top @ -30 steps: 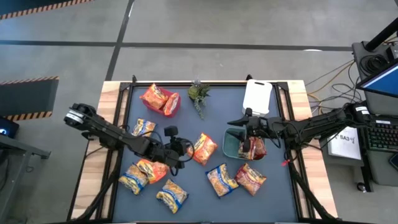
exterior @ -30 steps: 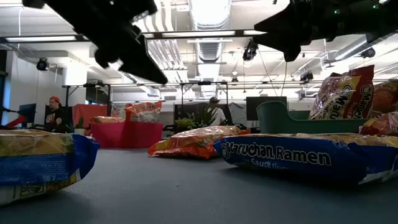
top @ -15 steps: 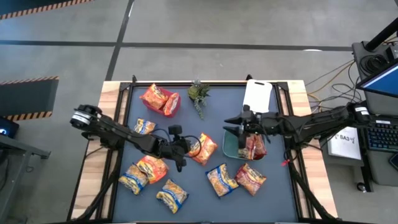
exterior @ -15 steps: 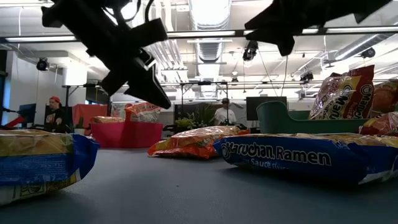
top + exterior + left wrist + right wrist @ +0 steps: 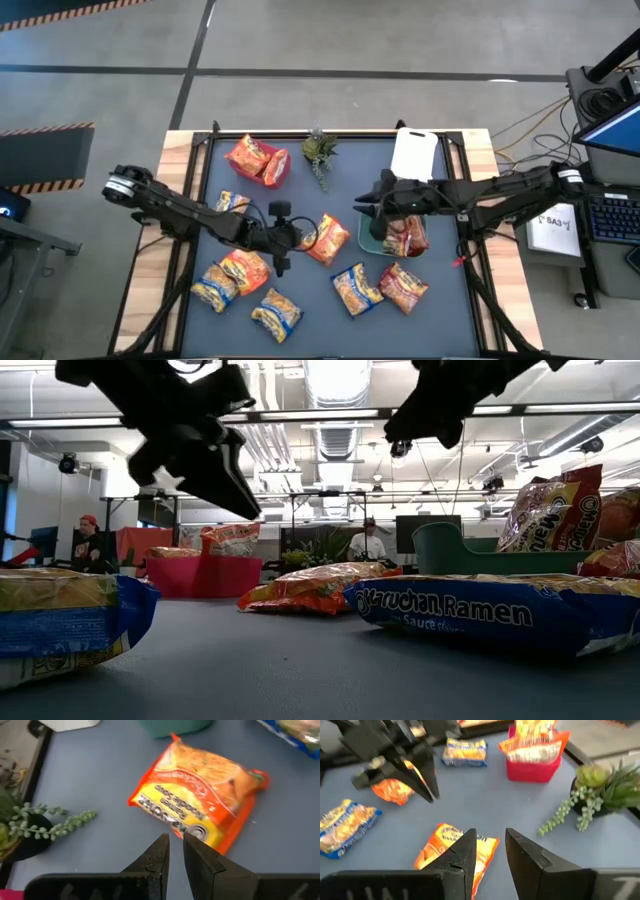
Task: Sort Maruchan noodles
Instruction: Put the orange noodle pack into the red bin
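Blue-grey table [image 5: 440,310] w/ wood edges carries abt a dozen noodle packets [image 5: 357,290], scattered mostly front-left and centre. Green bin [image 5: 372,236] right of centre holds red ones; red bin [image 5: 274,174] at back-left holds two more, plant [image 5: 320,152] beside it. Left gripper [image 5: 283,242] hovers just left of an orange packet [image 5: 326,239] mid-table, fingers [image 5: 159,855] nearly together, holding nothing. Right gripper [image 5: 368,203] hangs over green bin's back-left edge, fingers [image 5: 465,851] narrowly apart, empty.
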Action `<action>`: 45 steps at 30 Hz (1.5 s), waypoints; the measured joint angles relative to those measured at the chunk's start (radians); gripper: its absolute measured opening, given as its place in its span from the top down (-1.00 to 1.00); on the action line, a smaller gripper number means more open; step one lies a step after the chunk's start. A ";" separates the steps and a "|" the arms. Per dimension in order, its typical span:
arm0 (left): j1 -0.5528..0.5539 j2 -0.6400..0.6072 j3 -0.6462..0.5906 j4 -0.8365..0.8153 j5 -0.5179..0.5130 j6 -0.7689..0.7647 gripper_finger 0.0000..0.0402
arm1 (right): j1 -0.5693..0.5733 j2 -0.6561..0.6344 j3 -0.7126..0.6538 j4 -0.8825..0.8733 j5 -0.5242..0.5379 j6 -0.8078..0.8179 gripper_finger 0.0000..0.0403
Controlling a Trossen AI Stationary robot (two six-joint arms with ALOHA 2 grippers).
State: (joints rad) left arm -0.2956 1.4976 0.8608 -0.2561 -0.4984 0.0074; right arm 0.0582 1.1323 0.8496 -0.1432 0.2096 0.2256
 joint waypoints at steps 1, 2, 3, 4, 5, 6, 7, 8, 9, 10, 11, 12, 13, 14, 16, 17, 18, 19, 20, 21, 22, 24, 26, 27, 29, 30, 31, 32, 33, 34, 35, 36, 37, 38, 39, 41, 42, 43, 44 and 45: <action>-0.001 -0.009 -0.001 -0.014 0.011 0.001 0.81 | 0.000 0.013 0.015 -0.024 0.000 0.008 0.56; -0.002 -0.017 -0.001 -0.028 0.020 0.000 0.81 | 0.000 0.028 0.030 -0.056 0.000 0.011 0.59; -0.002 -0.027 -0.002 -0.041 0.024 -0.003 0.81 | 0.000 0.042 0.047 -0.092 0.000 0.012 0.61; -0.003 -0.038 -0.002 -0.061 0.034 -0.008 0.81 | 0.000 0.059 0.065 -0.122 0.000 0.012 0.64; -0.003 -0.050 -0.002 -0.085 0.051 -0.017 0.81 | 0.000 0.076 0.084 -0.148 0.000 0.012 0.66; -0.003 -0.058 -0.001 -0.100 0.071 -0.027 0.81 | 0.000 0.092 0.101 -0.177 0.000 0.011 0.68; -0.003 -0.062 -0.001 -0.110 0.087 -0.040 0.81 | 0.000 0.108 0.118 -0.211 0.000 0.010 0.71; -0.004 -0.064 -0.001 -0.117 0.099 -0.057 0.81 | 0.000 0.127 0.134 -0.234 0.000 0.009 0.72; -0.004 -0.064 -0.002 -0.118 0.101 -0.076 0.81 | 0.000 0.143 0.149 -0.248 0.000 0.004 0.74; -0.004 -0.063 -0.002 -0.112 0.101 -0.098 0.81 | 0.000 0.159 0.161 -0.264 0.000 -0.001 0.76; -0.004 -0.060 -0.001 -0.103 0.100 -0.114 0.81 | 0.000 0.175 0.170 -0.278 0.000 -0.006 0.77; -0.004 -0.057 -0.001 -0.100 0.100 -0.128 0.81 | 0.000 0.190 0.179 -0.277 -0.001 -0.012 0.78; -0.004 -0.049 -0.002 -0.101 0.100 -0.142 0.81 | 0.000 0.205 0.188 -0.271 -0.001 -0.017 0.78; -0.003 -0.039 -0.002 -0.092 0.100 -0.154 0.81 | 0.000 0.219 0.196 -0.271 0.000 -0.023 0.78; -0.003 -0.025 -0.002 -0.078 0.100 -0.173 0.80 | 0.000 0.248 0.214 -0.273 -0.001 -0.025 0.77; -0.003 -0.017 -0.002 -0.078 0.099 -0.183 0.78 | 0.000 0.264 0.224 -0.271 -0.001 -0.020 0.75; -0.003 -0.011 -0.003 -0.076 0.099 -0.188 0.76 | -0.002 0.275 0.233 -0.271 -0.002 -0.017 0.73; -0.003 -0.007 -0.006 -0.076 0.100 -0.189 0.72 | -0.002 0.285 0.241 -0.276 -0.005 -0.016 0.70; -0.004 -0.005 -0.008 -0.084 0.099 -0.189 0.68 | -0.002 0.295 0.251 -0.278 -0.009 -0.014 0.66; -0.004 -0.005 -0.009 -0.091 0.099 -0.190 0.64 | -0.003 0.303 0.261 -0.276 -0.015 -0.007 0.62; -0.005 -0.007 -0.009 -0.095 0.098 -0.195 0.60 | -0.006 0.308 0.269 -0.280 -0.026 -0.002 0.57; -0.008 -0.016 -0.008 -0.120 0.098 -0.203 0.53 | -0.006 0.317 0.284 -0.296 -0.035 0.003 0.47; -0.011 -0.019 -0.008 -0.117 0.098 -0.204 0.46 | -0.006 0.319 0.292 -0.296 -0.037 0.012 0.35; -0.011 -0.020 -0.009 -0.115 0.098 -0.204 0.44 | -0.006 0.319 0.292 -0.300 -0.037 0.018 0.29; -0.011 -0.020 -0.019 -0.084 0.097 -0.204 0.39 | -0.008 0.321 0.294 -0.291 -0.056 0.033 0.16; -0.011 -0.020 -0.028 -0.055 0.097 -0.204 0.38 | -0.011 0.321 0.294 -0.291 -0.074 0.044 0.10; -0.011 -0.016 -0.037 -0.018 0.097 -0.204 0.36 | -0.013 0.321 0.293 -0.294 -0.086 0.051 0.04; -0.011 -0.015 -0.047 0.020 0.097 -0.204 0.35 | -0.013 0.325 0.292 -0.292 -0.094 0.060 -0.02; -0.011 -0.015 -0.062 0.056 0.096 -0.204 0.33 | -0.015 0.329 0.292 -0.289 -0.099 0.063 -0.07; -0.011 -0.014 -0.079 0.097 0.096 -0.208 0.32 | -0.016 0.333 0.290 -0.289 -0.109 0.064 -0.12; -0.011 -0.010 -0.096 0.141 0.095 -0.212 0.30 | -0.018 0.340 0.289 -0.290 -0.115 0.066 -0.17; -0.011 -0.007 -0.112 0.181 0.095 -0.218 0.29 | -0.021 0.348 0.289 -0.287 -0.128 0.069 -0.22; -0.011 -0.006 -0.128 0.214 0.095 -0.220 0.27 | -0.025 0.359 0.290 -0.284 -0.146 0.072 -0.27; -0.011 -0.001 -0.141 0.249 0.095 -0.221 0.25 | -0.030 0.371 0.292 -0.282 -0.162 0.077 -0.31; -0.011 0.007 -0.150 0.301 0.095 -0.222 0.23 | -0.036 0.383 0.293 -0.281 -0.181 0.084 -0.35; -0.013 0.025 -0.166 0.393 0.098 -0.216 0.21 | -0.046 0.414 0.297 -0.282 -0.192 0.108 -0.42; -0.013 0.042 -0.169 0.428 0.099 -0.210 0.21 | -0.053 0.430 0.301 -0.280 -0.193 0.122 -0.45; -0.013 0.064 -0.169 0.475 0.103 -0.200 0.21 | -0.060 0.442 0.304 -0.284 -0.196 0.125 -0.47; -0.013 0.085 -0.168 0.509 0.106 -0.187 0.22 | -0.067 0.456 0.306 -0.292 -0.207 0.127 -0.50; -0.013 0.106 -0.168 0.535 0.106 -0.172 0.23 | -0.074 0.471 0.311 -0.292 -0.222 0.128 -0.51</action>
State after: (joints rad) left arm -0.3088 1.6040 0.6930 0.2789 -0.3927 -0.1647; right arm -0.0162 1.6029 1.1608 -0.4355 -0.0129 0.3534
